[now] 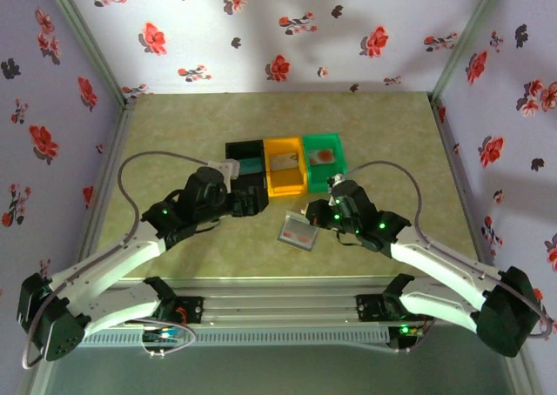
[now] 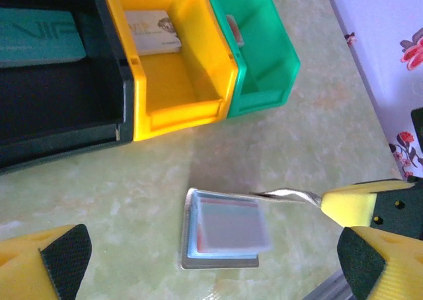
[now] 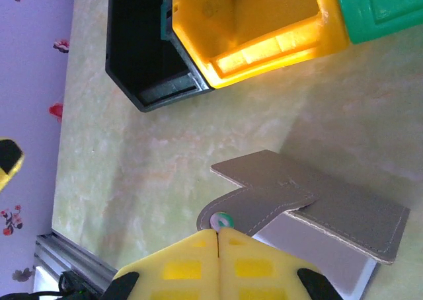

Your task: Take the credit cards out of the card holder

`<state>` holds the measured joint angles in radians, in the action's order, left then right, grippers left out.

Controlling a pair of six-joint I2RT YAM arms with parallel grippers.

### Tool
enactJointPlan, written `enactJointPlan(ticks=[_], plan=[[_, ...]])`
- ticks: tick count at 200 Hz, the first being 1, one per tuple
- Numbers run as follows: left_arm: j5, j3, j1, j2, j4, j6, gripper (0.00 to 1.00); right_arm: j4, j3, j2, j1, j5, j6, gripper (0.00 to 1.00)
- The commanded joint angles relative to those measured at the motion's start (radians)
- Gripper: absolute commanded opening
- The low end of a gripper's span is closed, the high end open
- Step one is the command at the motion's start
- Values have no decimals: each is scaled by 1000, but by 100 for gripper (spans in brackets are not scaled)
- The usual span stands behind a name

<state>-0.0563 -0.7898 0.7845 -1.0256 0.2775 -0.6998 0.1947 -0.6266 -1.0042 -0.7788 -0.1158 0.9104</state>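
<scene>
Top external view: you had the card holder (image 1: 297, 232) held open above the table (image 1: 174, 134), just in front of the row of bins and between your two arms.
Right gripper (image 3: 218, 237): fingers pressed together on the holder's flap (image 3: 264, 204). I judged you pinched it there so the wallet could not fold shut over the cards.
Left gripper (image 2: 211, 259): fingers wide apart, holding nothing, hovering high up and to the side of the open panel, free to reach in.
Credit cards (image 2: 231, 226): a small stack sat in the lower panel, the top one pale with a red band along its far edge.
Bins: a teal card (image 2: 39, 39) lay in the black bin (image 2: 59, 115), a pale card (image 2: 153, 32) in the orange bin (image 2: 178, 108), and one with a red-orange blot (image 1: 322, 157) in the green bin (image 2: 264, 69).
Progress: partly done by my reckoning, since some cards were out and others were in the holder.
Next: you would likely need the left fingers to catch the top card's edge and slide it clear.
Risk: thin cards lying flat give little to grip — two might lift together, or the holder might drag against the right pinch.
</scene>
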Motion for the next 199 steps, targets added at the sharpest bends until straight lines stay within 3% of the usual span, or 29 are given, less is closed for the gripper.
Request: enactJointPlan(ticks=[1,40,126,199], plan=[[-60,40,-2,12,-54,-5,100,-72,2,17,-11,43,84,0],[-112,86,10,6,-106,-17,100,25,6,77,2,169,91,0],[-139,68,118,-82,-116,18,100,149,91,99,183,163,112,0],[-134,66,166,-124,-151,6,100,204,235,208,229,163,192,0]])
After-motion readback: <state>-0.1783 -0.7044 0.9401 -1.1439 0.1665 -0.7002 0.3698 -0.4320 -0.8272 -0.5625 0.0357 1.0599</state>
